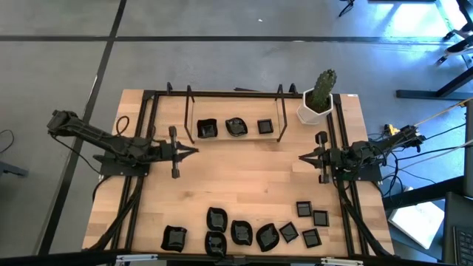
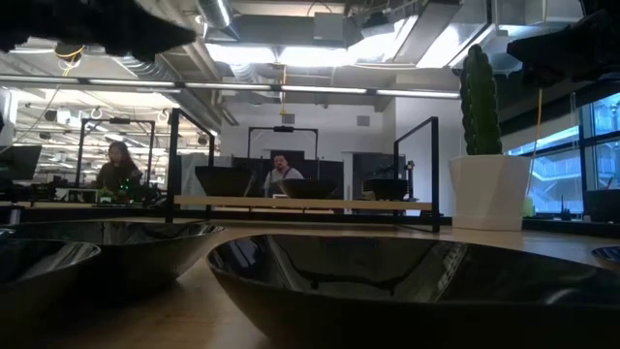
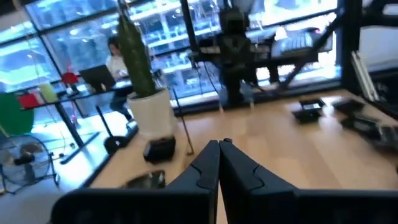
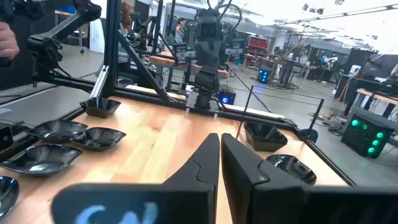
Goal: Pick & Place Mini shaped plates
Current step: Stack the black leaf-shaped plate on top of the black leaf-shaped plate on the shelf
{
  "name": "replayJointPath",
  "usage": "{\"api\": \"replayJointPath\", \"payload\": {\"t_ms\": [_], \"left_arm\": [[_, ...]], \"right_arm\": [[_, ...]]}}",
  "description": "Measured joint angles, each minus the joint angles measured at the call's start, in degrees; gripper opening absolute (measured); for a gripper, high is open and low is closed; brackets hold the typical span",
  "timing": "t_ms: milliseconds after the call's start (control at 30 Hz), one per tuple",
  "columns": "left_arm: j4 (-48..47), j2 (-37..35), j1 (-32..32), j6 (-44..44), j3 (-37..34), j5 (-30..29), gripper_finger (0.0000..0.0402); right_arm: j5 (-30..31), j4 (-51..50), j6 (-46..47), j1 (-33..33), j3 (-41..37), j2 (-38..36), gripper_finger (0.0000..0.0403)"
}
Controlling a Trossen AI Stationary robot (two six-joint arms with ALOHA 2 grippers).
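Observation:
Three mini shaped plates (image 1: 235,127), glossy and black, sit in a row inside a black wire frame (image 1: 235,111) at the table's far side. Several more plates (image 1: 251,230) lie scattered along the near edge; two of them (image 2: 407,281) fill the low view. My left gripper (image 1: 194,150) hangs shut above the table's left middle, pointing level toward the right, nothing between its fingers (image 3: 219,163). My right gripper (image 1: 301,157) is shut too, at the right middle, pointing level toward the left, empty (image 4: 220,155).
A white hexagonal pot with a green cactus (image 1: 319,100) stands at the far right corner. Black rails (image 1: 140,140) run along both table sides under the arms. Bare wood (image 1: 244,174) lies between the two plate groups. People sit at desks beyond the table (image 2: 281,174).

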Motion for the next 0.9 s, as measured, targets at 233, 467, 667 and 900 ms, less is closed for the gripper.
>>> {"api": "replayJointPath", "payload": {"t_ms": [233, 467, 667, 900], "left_arm": [[0.40, -0.60, 0.00, 0.12, -1.35, -1.09, 0.0005], [0.36, -0.59, 0.00, -0.17, -1.38, -1.11, 0.0005], [0.48, -0.59, 0.00, -0.19, -1.38, -1.16, 0.0005], [0.50, -0.59, 0.00, -0.22, -1.38, -1.18, 0.0006]], "right_arm": [[-0.14, 0.01, -1.51, -0.07, 0.00, 0.00, 0.0020], [-1.21, -0.56, -1.00, -0.07, 0.00, 0.00, 0.0020], [-9.56, 10.48, -2.87, -0.05, 0.43, 3.59, 0.0020], [-12.05, 10.55, -1.87, 0.79, 8.27, 20.18, 0.0019]]}}
